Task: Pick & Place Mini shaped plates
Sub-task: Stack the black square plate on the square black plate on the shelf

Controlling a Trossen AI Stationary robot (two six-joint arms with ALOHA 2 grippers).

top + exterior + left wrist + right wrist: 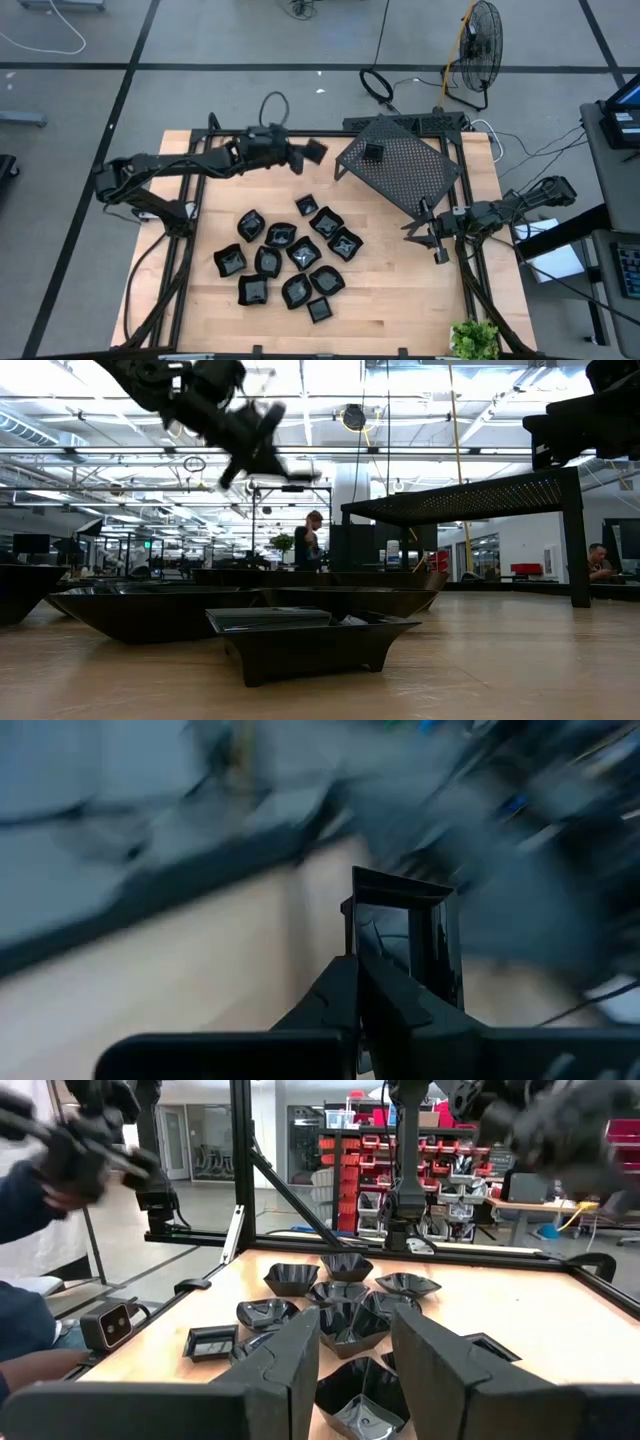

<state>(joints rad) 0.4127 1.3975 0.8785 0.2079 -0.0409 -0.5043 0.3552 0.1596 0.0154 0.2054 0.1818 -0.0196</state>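
Observation:
My left gripper (pixel 300 155) is high over the table's far middle, shut on a small square black plate (pixel 314 150), which also shows in the left wrist view (pixel 405 935) and the low view (pixel 262 435). Several mini plates (pixel 285 255) lie clustered on the table's middle. One small plate (pixel 372 152) sits on top of the perforated rack (pixel 405 170). My right gripper (pixel 428 232) is open and empty at the table's right, just off the rack's near corner; its fingers (pixel 300 1360) point at the cluster. My left gripper pinches the square plate by its rim (pixel 365 955) between its two fingers, which come level from the table's left. The plate is lifted clear of the table and juts out beyond the fingertips, tipped on edge.
The black perforated rack stands on legs at the table's far right. A plant (pixel 473 340) sits at the near right corner. Bare wood lies along the table's left side and near edge. People show in the room beyond the table.

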